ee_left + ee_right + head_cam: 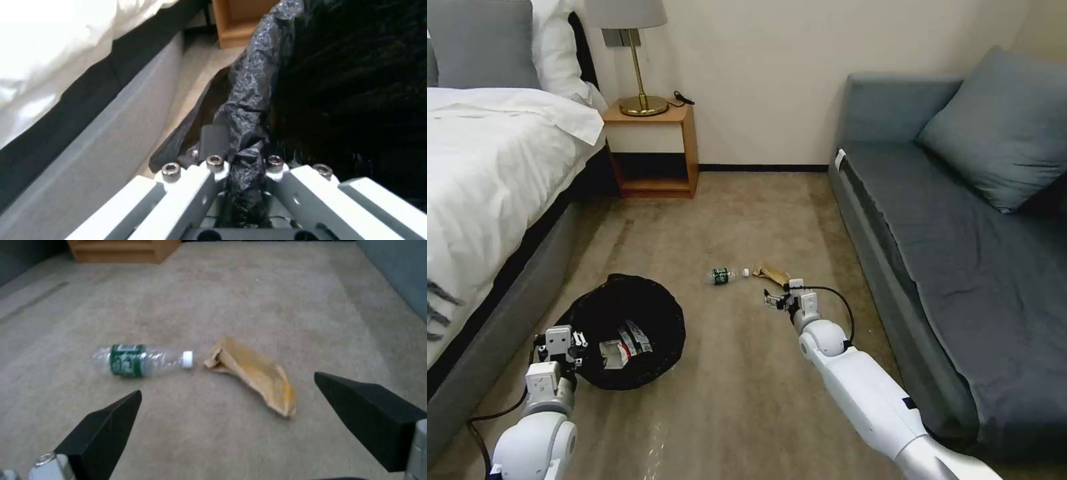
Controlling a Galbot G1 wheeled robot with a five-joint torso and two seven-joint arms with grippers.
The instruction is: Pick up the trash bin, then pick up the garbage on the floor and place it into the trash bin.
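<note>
The trash bin, lined with a crinkled black bag, is tipped toward me on the left of the carpet. Red-and-white wrappers lie inside it. My left gripper is shut on the near-left rim, and the left wrist view shows the black bag pinched between the fingers. The garbage on the floor is a clear bottle with a green label and a tan crumpled packet beside its cap. My right gripper hovers open just short of the packet, with the bottle off to one side.
A bed runs along the left, close beside the bin. A grey sofa lines the right. A wooden nightstand with a lamp stands at the back wall. Open carpet lies between the arms.
</note>
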